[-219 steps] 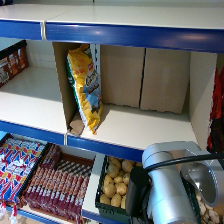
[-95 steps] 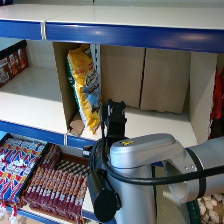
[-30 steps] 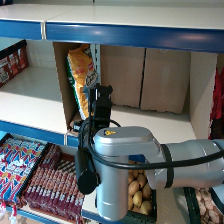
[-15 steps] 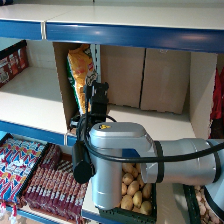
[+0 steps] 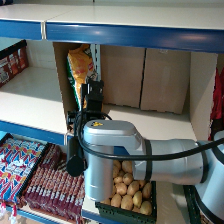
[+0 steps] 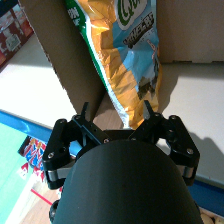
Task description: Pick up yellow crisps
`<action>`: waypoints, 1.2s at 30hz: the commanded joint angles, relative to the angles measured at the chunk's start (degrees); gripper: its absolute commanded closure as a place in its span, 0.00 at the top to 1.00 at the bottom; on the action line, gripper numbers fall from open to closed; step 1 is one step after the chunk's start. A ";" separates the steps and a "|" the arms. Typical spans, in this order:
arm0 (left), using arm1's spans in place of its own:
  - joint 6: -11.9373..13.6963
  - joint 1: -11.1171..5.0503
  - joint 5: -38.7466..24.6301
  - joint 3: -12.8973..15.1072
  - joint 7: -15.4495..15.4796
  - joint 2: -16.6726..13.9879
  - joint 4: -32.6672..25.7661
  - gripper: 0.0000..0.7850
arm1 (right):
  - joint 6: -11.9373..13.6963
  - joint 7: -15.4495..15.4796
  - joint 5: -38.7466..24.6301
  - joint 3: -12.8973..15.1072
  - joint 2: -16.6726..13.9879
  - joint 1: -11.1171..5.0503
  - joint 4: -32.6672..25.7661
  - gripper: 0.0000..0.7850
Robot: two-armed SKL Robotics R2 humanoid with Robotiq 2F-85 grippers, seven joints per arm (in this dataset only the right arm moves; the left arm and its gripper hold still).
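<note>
Yellow crisps [image 6: 131,65] between spread fingers [image 6: 86,116] — lower edge, untouched.

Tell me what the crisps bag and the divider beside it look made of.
Crisps bag: looks like thin plastic or foil film, glossy; it shows creases, bright highlights and printed yellow, light-blue and green panels. Divider: probably cardboard; flat, matte brown, with a plain cut edge. Neither can be confirmed by look alone.
</note>
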 commanded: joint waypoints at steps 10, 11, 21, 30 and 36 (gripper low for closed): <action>0.00 0.00 0.00 0.00 0.00 0.00 0.00 0.00 | -4.53 0.51 2.33 0.21 5.30 -0.98 10.26 1.00; 0.00 0.00 0.00 0.00 0.00 0.00 0.00 0.00 | -4.99 0.63 2.33 0.31 5.79 -1.29 11.32 1.00; 0.00 0.00 0.00 0.00 0.00 0.00 0.00 0.00 | -8.68 0.73 3.32 0.38 8.26 -2.12 16.81 1.00; 0.00 0.00 0.00 0.00 0.00 0.00 0.00 0.00 | -10.32 0.79 4.53 0.65 8.99 -2.09 18.84 1.00; 0.00 0.00 0.00 0.00 0.00 0.00 0.00 0.00 | -12.17 0.84 6.36 0.93 10.04 -1.68 22.60 1.00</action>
